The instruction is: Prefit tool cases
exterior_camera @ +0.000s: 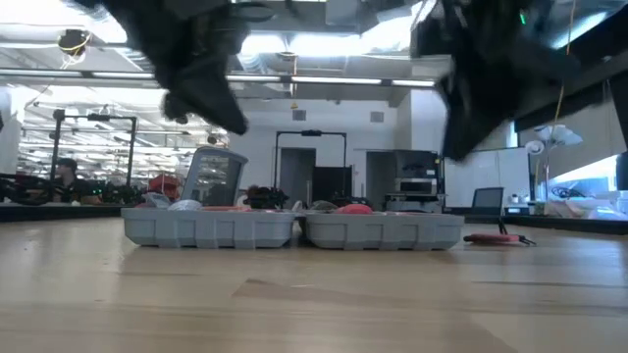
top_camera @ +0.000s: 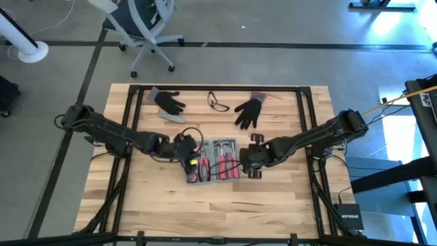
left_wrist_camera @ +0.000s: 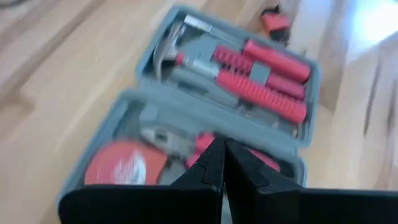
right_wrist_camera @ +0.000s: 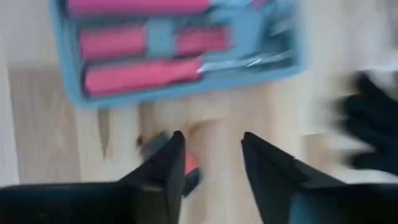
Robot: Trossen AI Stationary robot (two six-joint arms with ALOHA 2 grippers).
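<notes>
The tool case (top_camera: 213,160) lies open and flat on the wooden table, both blue-grey halves facing up with red-handled tools in their recesses (left_wrist_camera: 249,68). My left gripper (top_camera: 186,149) hangs shut above the case's left half (left_wrist_camera: 224,165), over a round red tape measure (left_wrist_camera: 121,165), touching nothing. My right gripper (top_camera: 251,161) stands open just right of the case (right_wrist_camera: 211,155), over bare wood. A small red and black item (right_wrist_camera: 189,169) lies on the table under one of its fingers. In the low view both grippers hang clear above the case (exterior_camera: 294,227).
Two black gloves (top_camera: 168,102) (top_camera: 248,110), a pair of glasses (top_camera: 218,102) and a slim grey bar (top_camera: 171,117) lie toward the far edge. A black frame (top_camera: 136,92) runs round the table. Bare wood lies between the case and the near edge.
</notes>
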